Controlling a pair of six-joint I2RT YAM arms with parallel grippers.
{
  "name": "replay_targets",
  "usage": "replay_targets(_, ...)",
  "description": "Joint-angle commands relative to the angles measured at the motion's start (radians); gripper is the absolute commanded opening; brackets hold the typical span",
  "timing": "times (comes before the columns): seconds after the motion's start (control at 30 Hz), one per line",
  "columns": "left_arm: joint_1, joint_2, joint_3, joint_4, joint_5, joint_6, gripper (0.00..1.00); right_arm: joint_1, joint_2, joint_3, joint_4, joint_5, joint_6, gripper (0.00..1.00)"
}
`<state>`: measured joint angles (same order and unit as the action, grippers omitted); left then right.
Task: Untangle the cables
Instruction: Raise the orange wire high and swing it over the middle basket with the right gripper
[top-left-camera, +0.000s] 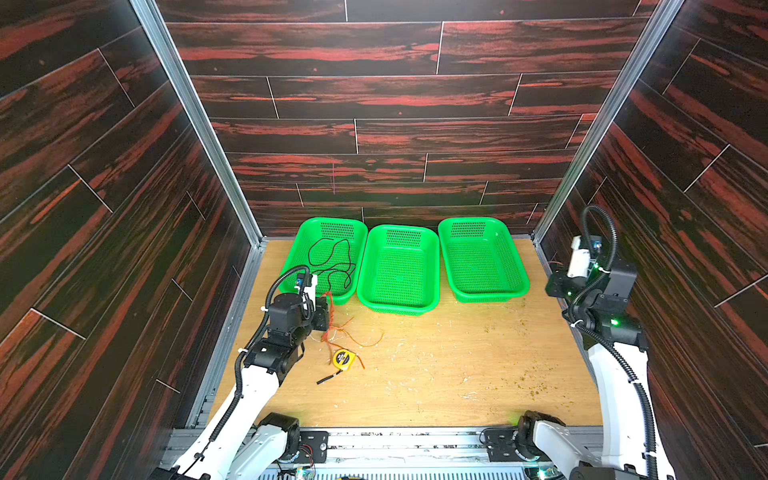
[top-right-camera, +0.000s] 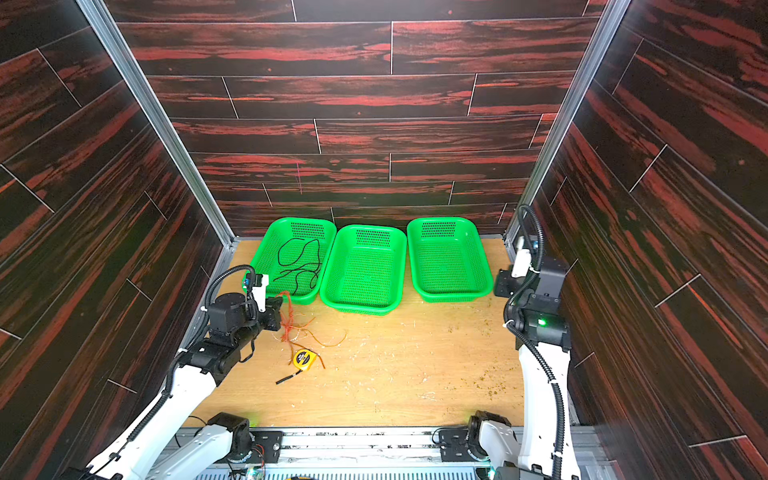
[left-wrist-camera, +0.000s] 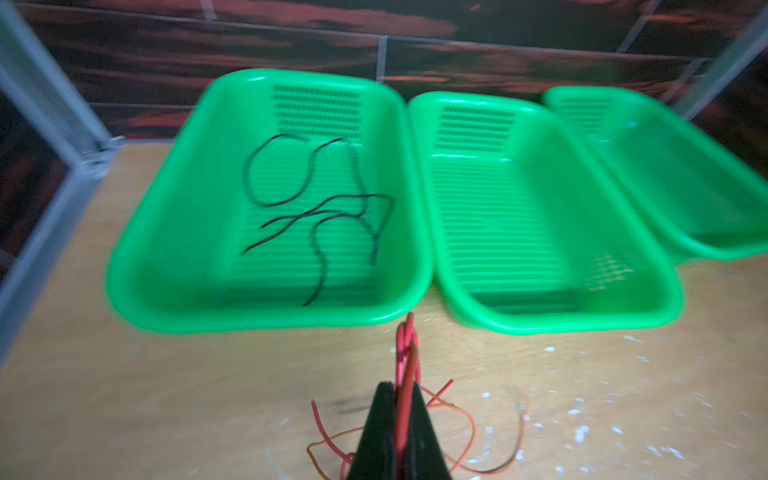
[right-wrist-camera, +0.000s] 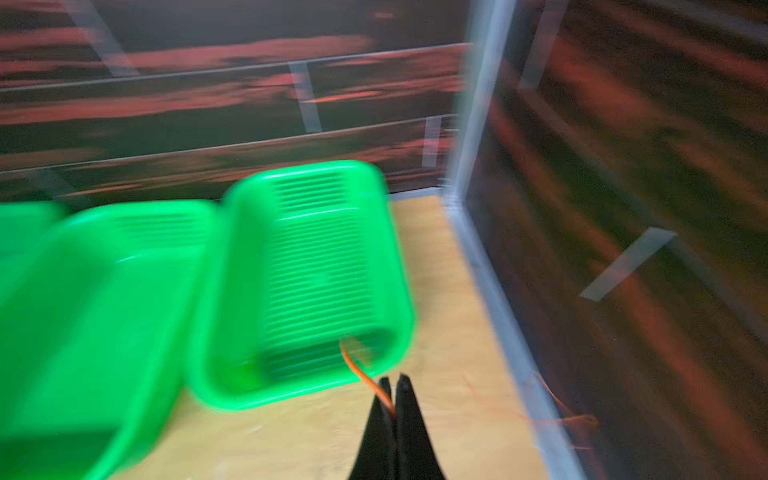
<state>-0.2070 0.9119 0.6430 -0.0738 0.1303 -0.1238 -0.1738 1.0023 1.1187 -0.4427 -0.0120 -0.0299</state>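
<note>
The black cable (top-left-camera: 332, 262) lies looped inside the left green basket (top-left-camera: 358, 232), also seen in the left wrist view (left-wrist-camera: 316, 208). My left gripper (left-wrist-camera: 401, 386) is shut on a bunch of the red cable (left-wrist-camera: 405, 345) just in front of that basket, lifting it off the table (top-left-camera: 329, 307). The orange cable (top-left-camera: 361, 341) curls on the wood under and beside it. My right gripper (right-wrist-camera: 392, 380) is at the far right by the side wall (top-left-camera: 553, 286), shut on a thin orange cable strand (right-wrist-camera: 365, 376) near the right basket's front corner.
Three green baskets stand in a row at the back; the middle basket (top-left-camera: 399, 308) and the right basket (top-left-camera: 521, 286) hold nothing. A yellow tape measure (top-left-camera: 344, 358) and a short black stick (top-left-camera: 328, 379) lie on the wooden table (top-left-camera: 436, 374) near the cables.
</note>
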Motion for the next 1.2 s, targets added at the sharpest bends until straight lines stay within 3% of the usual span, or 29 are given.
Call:
replay_targets(0.0, 0.004, 0.027, 0.003, 0.077, 0.157, 0.005, 0.00, 0.095, -0.010, 0.015, -0.016, -0.151, -0.058, 0.00)
replay_targets(0.23, -0.009, 0.078, 0.038, 0.106, 0.261, -0.018, 0.00, 0.363, 0.014, 0.202, -0.137, -0.099, -0.123, 0.00)
replay_targets(0.47, -0.053, 0.103, 0.049, 0.111, 0.266, 0.004, 0.00, 0.563, 0.084, 0.431, -0.166, -0.125, -0.146, 0.00)
replay_targets(0.6, -0.075, 0.114, 0.047, 0.115, 0.259, 0.007, 0.00, 0.670, 0.181, 0.572, -0.180, -0.081, -0.210, 0.00)
replay_targets(0.9, -0.116, 0.099, 0.017, 0.103, 0.192, 0.003, 0.00, 0.750, 0.405, 0.863, -0.134, -0.048, -0.319, 0.00)
replay_targets(1.17, -0.138, 0.085, -0.017, 0.107, 0.182, -0.025, 0.00, 0.752, 0.641, 1.208, -0.144, -0.049, -0.445, 0.00)
